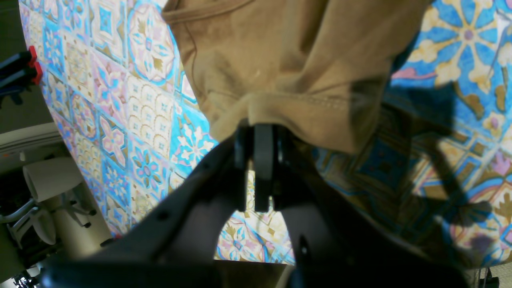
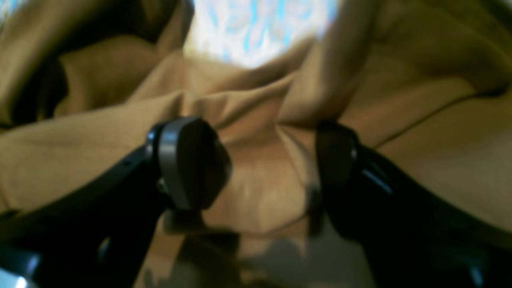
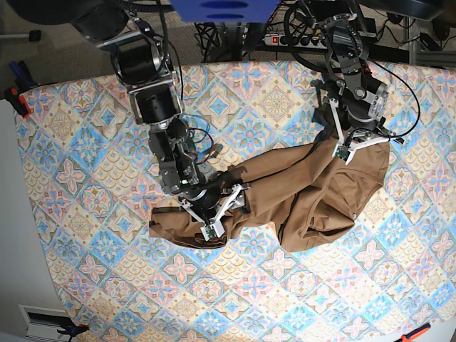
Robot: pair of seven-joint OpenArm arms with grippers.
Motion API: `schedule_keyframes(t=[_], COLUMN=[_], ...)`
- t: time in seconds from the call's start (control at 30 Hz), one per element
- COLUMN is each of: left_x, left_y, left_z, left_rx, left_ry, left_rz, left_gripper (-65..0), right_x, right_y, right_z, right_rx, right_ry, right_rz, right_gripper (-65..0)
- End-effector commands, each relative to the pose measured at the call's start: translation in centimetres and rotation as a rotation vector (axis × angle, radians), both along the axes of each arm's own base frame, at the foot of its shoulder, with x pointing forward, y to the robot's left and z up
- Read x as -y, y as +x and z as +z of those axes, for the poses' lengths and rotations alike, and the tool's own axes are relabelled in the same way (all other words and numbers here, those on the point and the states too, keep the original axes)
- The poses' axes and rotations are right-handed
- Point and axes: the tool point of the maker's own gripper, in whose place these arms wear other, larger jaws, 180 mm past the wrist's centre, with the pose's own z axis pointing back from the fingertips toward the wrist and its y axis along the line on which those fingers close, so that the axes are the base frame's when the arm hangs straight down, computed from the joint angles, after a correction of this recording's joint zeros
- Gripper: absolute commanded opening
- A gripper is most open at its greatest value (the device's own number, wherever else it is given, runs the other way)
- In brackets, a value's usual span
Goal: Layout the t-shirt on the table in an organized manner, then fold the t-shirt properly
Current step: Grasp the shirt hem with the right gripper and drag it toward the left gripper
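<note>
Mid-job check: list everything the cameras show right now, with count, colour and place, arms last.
t-shirt: one, tan-brown, crumpled across the table's middle, one end lifted.
table: one, covered in a blue, pink and cream tile pattern, fills the base view.
clamps: three in sight, red and black, one at the table's left edge and one at each of its lower corners.
power strip: one, white, on the floor behind the table.
left gripper: one, black, shut on the t-shirt's hem, held above the table.
right gripper: one, black, jaws wide apart, down on the bunched t-shirt.

Base looks straight down from high; both wrist views closely share the t-shirt [image 3: 313, 192]
</note>
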Motion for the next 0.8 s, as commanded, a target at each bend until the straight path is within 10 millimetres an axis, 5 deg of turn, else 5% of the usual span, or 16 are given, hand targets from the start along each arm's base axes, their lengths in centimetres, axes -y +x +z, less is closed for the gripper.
schedule_keyframes(t=[0.0, 0.17, 0.37, 0.7, 0.77], left_x=[-0.1, -0.2, -0.2, -0.2, -0.3], left_y=[0.5, 0.5, 0.5, 0.5, 0.5], left_z=[0.9, 0.9, 0.5, 0.3, 0.4], left_rx=[0.032, 0.034, 0.025, 0.019, 0.019], left_ry=[0.009, 0.009, 0.005, 0.004, 0.007], left_rz=[0.001, 0.001, 0.0, -0.001, -0.001], left_gripper=[-65.0, -65.0, -65.0, -65.0, -65.0], right_x=[-0.1, 0.0, -0.3, -0.3, 1.2], right_y=[1.6, 1.6, 2.3, 2.9, 2.8], right_z=[1.9, 1.9, 5.1, 14.3, 15.7], right_rx=[0.046, 0.043, 0.099, 0.278, 0.296], right_ry=[0.005, 0.004, 0.001, -0.017, -0.013], right_rz=[-0.005, -0.006, 0.009, 0.038, 0.001], right_gripper=[-27.3, -46.0, -64.2, -65.0, -65.0])
